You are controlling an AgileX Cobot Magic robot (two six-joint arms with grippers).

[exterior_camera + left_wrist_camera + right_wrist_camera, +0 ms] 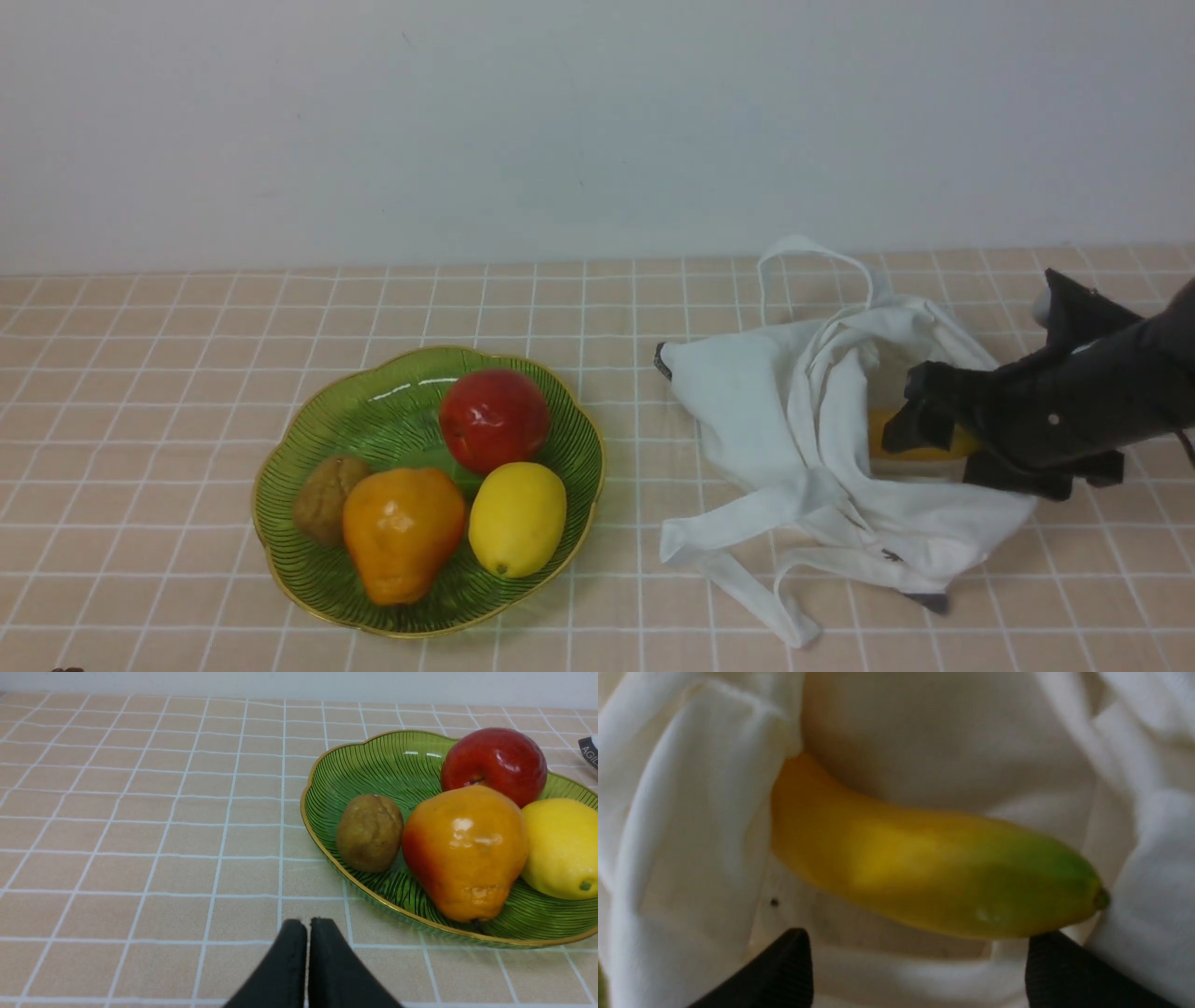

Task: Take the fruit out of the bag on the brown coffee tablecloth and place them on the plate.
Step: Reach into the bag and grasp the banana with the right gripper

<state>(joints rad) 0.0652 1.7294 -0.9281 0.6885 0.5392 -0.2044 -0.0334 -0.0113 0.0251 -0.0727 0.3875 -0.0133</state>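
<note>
The checked tan tablecloth (pixel 140 448) ran from my base out to a plain pale wall (pixel 560 121). Nearest me on my left sat the green plate (pixel 373 411) with its gold rim. It held an orange pear (pixel 401 532), a lemon (pixel 516 518), a small brown fruit (pixel 327 497) and, at the back, a red apple (pixel 494 420). To my right, a little farther out, the white bag (pixel 766 401) lay crumpled with its mouth toward my arm and its straps trailing over the cloth.

My right claw (pixel 917 970) was inside that mouth, jaws wide apart and gripping nothing. The banana (pixel 924 872) lay in the bag on the lining, just ahead of the fingertips, its green end close to one finger. The close view was blurred, so I could not tell whether they touched. My left claw (pixel 307 933) hung low over bare tablecloth near the plate's rim, its fingers pressed together, empty.
</note>
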